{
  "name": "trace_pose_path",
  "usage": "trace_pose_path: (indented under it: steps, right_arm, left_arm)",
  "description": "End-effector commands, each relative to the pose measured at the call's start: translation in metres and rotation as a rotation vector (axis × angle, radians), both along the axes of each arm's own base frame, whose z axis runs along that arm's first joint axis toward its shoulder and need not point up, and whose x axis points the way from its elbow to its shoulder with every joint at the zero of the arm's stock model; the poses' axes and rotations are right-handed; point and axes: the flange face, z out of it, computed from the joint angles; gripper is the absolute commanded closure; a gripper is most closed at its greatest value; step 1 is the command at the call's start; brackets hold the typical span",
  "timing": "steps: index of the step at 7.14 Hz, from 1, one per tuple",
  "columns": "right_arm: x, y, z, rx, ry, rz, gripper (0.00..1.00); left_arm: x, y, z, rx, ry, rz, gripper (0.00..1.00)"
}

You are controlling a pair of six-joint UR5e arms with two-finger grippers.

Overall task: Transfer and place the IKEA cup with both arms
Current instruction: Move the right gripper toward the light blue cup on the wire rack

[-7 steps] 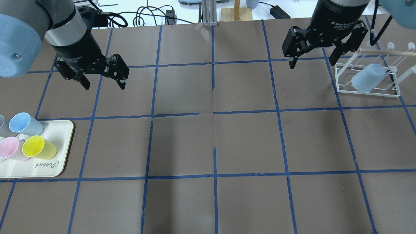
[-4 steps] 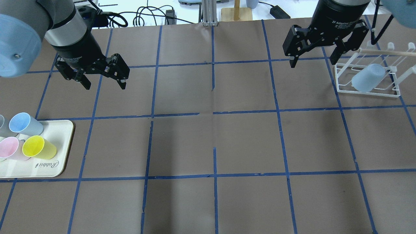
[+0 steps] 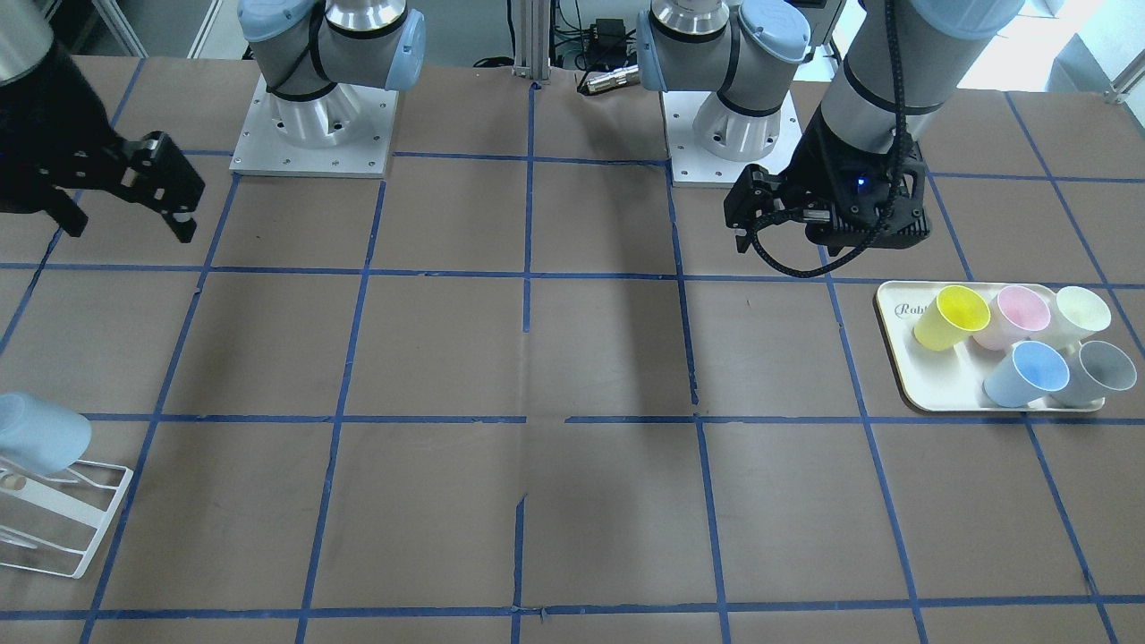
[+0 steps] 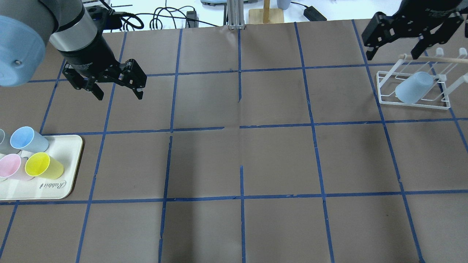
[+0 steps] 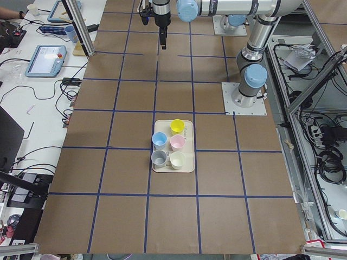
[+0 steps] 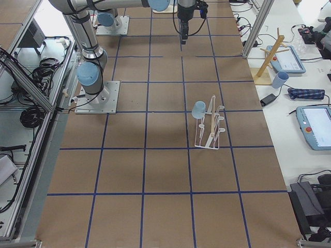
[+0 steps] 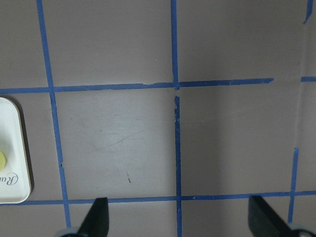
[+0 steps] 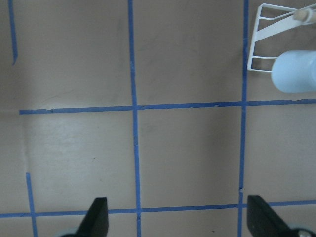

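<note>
Pale-blue IKEA cup [image 4: 414, 87] aslant on white rack [image 4: 416, 106], rim downward.

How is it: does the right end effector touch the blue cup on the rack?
Apart. The right wrist view shows bare table between the open right end effector and the IKEA cup.

Bright, even light from above, just soft shadows on the table [image 4: 278, 157]. Wrist views look slightly blurry.

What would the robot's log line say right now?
left gripper: open, empty, over table | right gripper: open, empty, near rack | IKEA cup: tilted on rack | second blue cup: on tray
</note>
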Motion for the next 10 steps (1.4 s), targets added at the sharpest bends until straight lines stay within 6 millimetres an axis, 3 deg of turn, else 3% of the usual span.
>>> trace_pose_path:
  steps: [1, 2, 4, 6, 10]
  right_arm:
    - [-0.074, -0.035, -0.042, 0.017, -0.001, 0.043, 0.00]
    - [-0.109, -0.048, -0.067, 0.031, -0.008, 0.026, 0.00]
    - [-0.157, -0.065, -0.119, 0.015, 0.005, 0.086, 0.00]
    - [-0.189, -0.084, -0.167, -0.003, 0.009, 0.093, 0.00]
    - [-0.191, -0.085, -0.213, 0.054, -0.017, 0.091, 0.00]
  left_arm:
    - [0.000, 0.001, 0.001, -0.002, -0.001, 0.000, 0.00]
    - [0.000, 0.000, 0.000, 0.001, -0.001, 0.000, 0.00]
    - [0.000, 0.000, -0.001, 0.003, -0.002, 0.000, 0.00]
    - [0.000, 0.000, 0.001, -0.007, -0.003, 0.001, 0.00]
    - [0.001, 0.001, 0.004, -0.011, -0.015, 0.001, 0.00]
